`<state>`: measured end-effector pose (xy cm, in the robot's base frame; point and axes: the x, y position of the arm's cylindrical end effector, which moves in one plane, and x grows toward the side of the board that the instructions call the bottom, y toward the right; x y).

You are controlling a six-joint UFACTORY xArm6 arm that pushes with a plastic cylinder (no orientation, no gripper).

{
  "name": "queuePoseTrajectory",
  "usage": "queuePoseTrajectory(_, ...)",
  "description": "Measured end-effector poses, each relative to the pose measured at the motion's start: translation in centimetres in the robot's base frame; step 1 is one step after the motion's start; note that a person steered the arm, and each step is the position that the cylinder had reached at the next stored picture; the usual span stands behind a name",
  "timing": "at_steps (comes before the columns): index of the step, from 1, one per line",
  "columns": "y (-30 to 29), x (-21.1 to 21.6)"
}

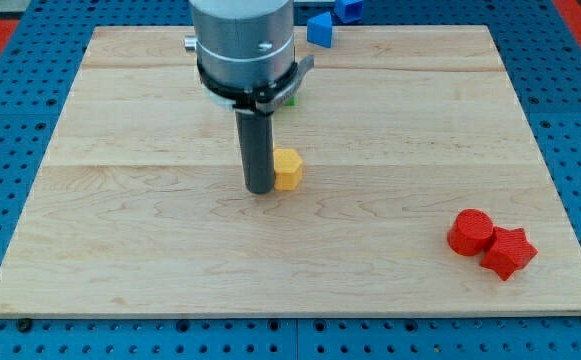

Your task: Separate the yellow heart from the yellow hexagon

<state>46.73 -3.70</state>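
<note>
My tip [261,189] sits touching the left side of the yellow hexagon [288,169], near board centre; rod has no jaws, holds nothing, just presses. Yellow heart not visible, prob hidden behind the arm, can't tell. Looks set to shove the hexagon toward view's right. A bit of green block [288,99] peeks behind the arm. Red cylinder [469,231] and red star [509,251] touch, bottom right; blue blocks [319,29] up top.
</note>
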Motion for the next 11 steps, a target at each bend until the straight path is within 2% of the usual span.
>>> queuePoseTrajectory(1,0.0,1.5)
queuePoseTrajectory(2,2.5,3.3)
queuePoseTrajectory(3,8.6,1.2)
queuePoseTrajectory(4,8.8,-1.2)
queuePoseTrajectory(6,2.6,-3.7)
queuePoseTrajectory(7,-1.8,-3.9)
queuePoseTrajectory(9,-8.7,-0.6)
queuePoseTrajectory(10,-12.2,-2.2)
queuePoseTrajectory(11,-9.0,-3.9)
